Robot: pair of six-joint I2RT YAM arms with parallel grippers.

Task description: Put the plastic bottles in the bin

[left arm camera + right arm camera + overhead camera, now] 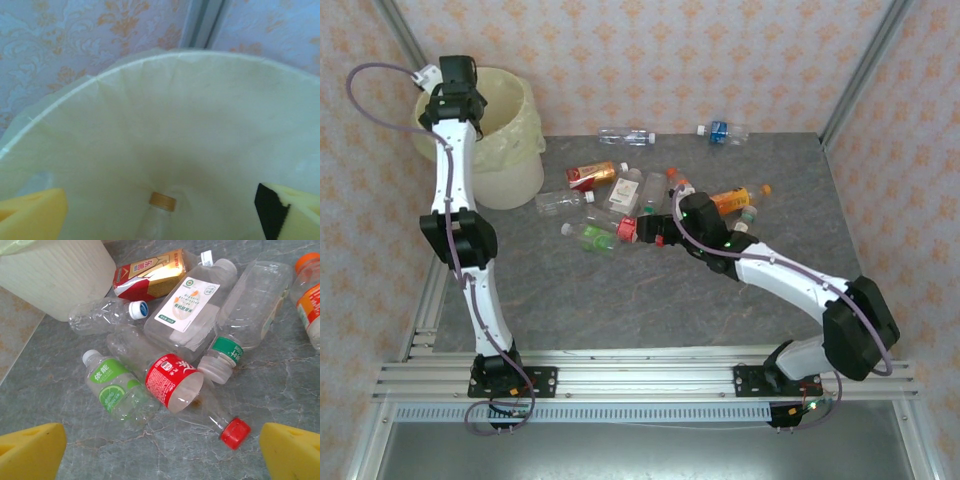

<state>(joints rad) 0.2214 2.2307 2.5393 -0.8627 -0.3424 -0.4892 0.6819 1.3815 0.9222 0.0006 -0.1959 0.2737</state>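
Grey tabletop (pixel 280 385), red-capped bottle (pixel 172 382) ahead of empty, wide-spread right fingers (pixel 30 452) (left fingers (pixel 30 217) likewise, over bin (pixel 150 100)).

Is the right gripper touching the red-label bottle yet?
Apart. Right wrist view: the open right gripper has fingers flanking the red-label bottle, with bare table between.

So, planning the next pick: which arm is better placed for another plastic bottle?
Right. The right gripper hovers open over the clear, red-labelled, red-capped plastic bottle; the left gripper hangs open above the round cream-white bin, away from the pile.
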